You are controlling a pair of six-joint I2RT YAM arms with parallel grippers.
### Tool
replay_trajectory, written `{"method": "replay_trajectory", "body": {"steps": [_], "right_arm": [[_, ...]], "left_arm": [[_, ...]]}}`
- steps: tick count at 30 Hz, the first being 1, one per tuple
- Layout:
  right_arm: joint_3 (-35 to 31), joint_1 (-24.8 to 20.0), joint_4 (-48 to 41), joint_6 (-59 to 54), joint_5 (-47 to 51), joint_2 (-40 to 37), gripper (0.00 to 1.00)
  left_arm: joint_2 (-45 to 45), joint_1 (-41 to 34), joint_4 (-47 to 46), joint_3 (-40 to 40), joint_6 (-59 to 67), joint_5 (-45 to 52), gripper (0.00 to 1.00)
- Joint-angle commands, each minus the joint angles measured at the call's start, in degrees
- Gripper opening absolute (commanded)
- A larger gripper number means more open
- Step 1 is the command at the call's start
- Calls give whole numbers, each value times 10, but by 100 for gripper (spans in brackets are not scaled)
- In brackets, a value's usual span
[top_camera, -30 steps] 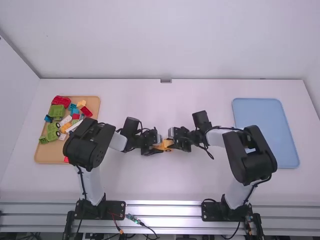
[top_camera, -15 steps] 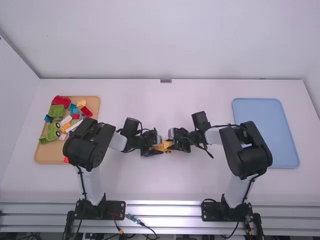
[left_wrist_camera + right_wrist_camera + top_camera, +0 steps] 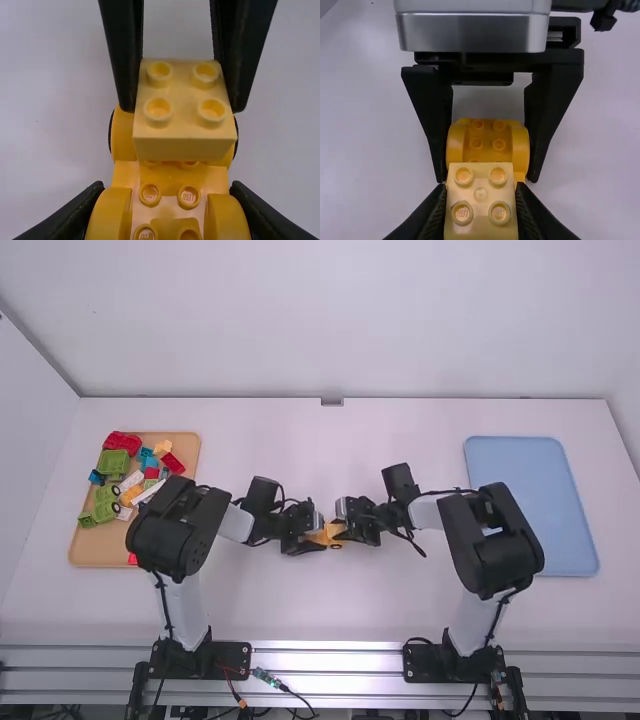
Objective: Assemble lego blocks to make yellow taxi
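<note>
Near the table's middle, my left gripper [image 3: 308, 536] is closed around the orange-yellow car base [image 3: 335, 546]; in the left wrist view this gripper [image 3: 167, 215] holds the base [image 3: 170, 180] by its fenders. Facing it, my right gripper [image 3: 345, 526] grips a pale yellow 2x2-stud brick [image 3: 185, 105] over one end of the base. In the right wrist view, the right gripper [image 3: 481, 200] has the brick [image 3: 481, 202] between its fingers, with the base [image 3: 487, 142] behind it. Whether brick and base are pressed together, I cannot tell.
An orange-tan tray [image 3: 90, 554] at the left holds green, red, blue, white and yellow pieces, partly behind the left arm. A blue tray [image 3: 530, 480] lies at the right, partly behind the right arm.
The right arm's elbow has shifted slightly left since the first frame, and its gripper has moved very slightly left. The left arm has not visibly moved.
</note>
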Motion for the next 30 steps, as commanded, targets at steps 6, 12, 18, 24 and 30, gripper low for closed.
{"method": "replay_trajectory", "body": {"steps": [6, 12, 18, 24, 30], "right_arm": [[11, 1, -1, 3, -6, 8, 16], [11, 1, 48, 59, -7, 38, 21], [11, 0, 43, 57, -6, 37, 22], [12, 4, 42, 52, -9, 35, 23], [11, 4, 6, 7, -9, -5, 22]], "left_arm": [[10, 2, -10, -17, 17, -47, 21], [10, 2, -10, -17, 18, -48, 21], [10, 2, -9, -16, 17, -59, 20], [10, 2, -10, -17, 6, -77, 19], [10, 1, -11, -17, 6, -78, 19]]}}
